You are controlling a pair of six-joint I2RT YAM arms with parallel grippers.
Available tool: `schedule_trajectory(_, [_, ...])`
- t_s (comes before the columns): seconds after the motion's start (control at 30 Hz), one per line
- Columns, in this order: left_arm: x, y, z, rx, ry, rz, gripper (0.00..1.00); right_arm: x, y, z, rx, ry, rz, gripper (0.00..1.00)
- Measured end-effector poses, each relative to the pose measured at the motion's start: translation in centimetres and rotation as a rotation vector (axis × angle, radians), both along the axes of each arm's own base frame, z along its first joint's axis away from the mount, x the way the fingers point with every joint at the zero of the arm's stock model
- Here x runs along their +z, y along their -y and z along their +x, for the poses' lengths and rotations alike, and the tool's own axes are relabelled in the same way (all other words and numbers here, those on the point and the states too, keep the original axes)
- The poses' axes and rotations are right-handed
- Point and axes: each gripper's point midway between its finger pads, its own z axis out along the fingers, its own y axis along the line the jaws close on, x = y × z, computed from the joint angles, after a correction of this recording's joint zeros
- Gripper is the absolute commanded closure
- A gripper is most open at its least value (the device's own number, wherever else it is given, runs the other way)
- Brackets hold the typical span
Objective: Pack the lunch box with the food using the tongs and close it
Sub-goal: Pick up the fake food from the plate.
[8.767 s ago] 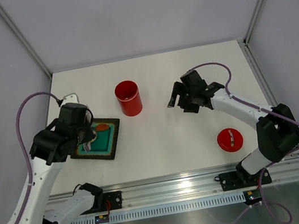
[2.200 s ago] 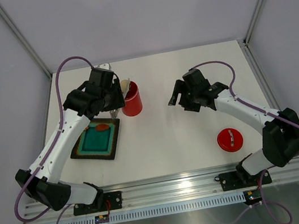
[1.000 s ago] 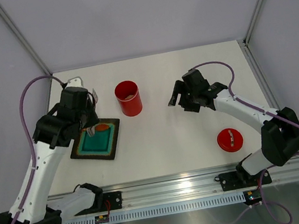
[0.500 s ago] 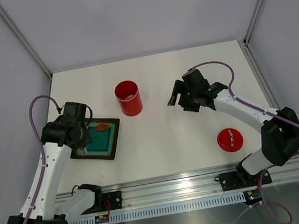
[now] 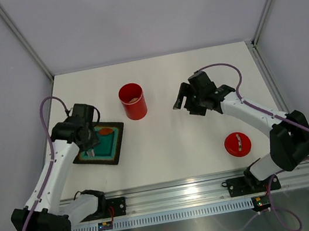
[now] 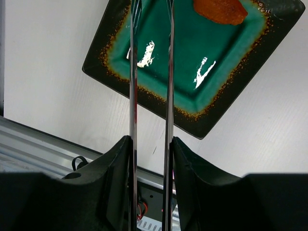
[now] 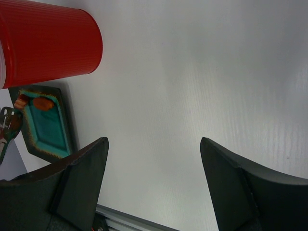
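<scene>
Tongs [image 6: 133, 96] held over tray [image 6: 96, 65]; orange food [image 6: 220, 9] to be taken.
Left pincer [image 6: 150, 142] is clamped on tongs; tips are best set astride the piece, then squeezed gently. Right pincer [image 7: 153, 140] is apart, empty. Box [image 5: 132, 101] stands open near tray.

Left arm [image 5: 50, 175] bent, left fingers [image 6: 115, 187] clamped, right fingers [image 7: 79, 185] spread wide

Table [image 5: 171, 142] w/ lunch box [image 5: 133, 104], lid [image 5: 237, 144], tray [image 5: 118, 143]

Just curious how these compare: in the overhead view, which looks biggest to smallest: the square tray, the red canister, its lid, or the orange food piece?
1. Black tray
2. Red canister, only slightly ahead because its side wall shows
3. Red lid, its round outline nearly matching the canister's
4. Orange food piece
</scene>
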Motion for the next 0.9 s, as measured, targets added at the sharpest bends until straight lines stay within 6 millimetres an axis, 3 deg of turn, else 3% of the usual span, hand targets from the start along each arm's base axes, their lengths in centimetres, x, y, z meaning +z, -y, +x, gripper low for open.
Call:
schedule_trajectory(0.23, [-1.6,0.1,0.5,0.002,-0.035,0.010,0.55,0.0,0.0,0.0,0.000,0.000,0.000,0.15])
schedule_trajectory(0.9, [-3.3,0.0,1.9,0.015,-0.075,0.048,0.54,0.0,0.0,0.0,0.000,0.001,0.001,0.15])
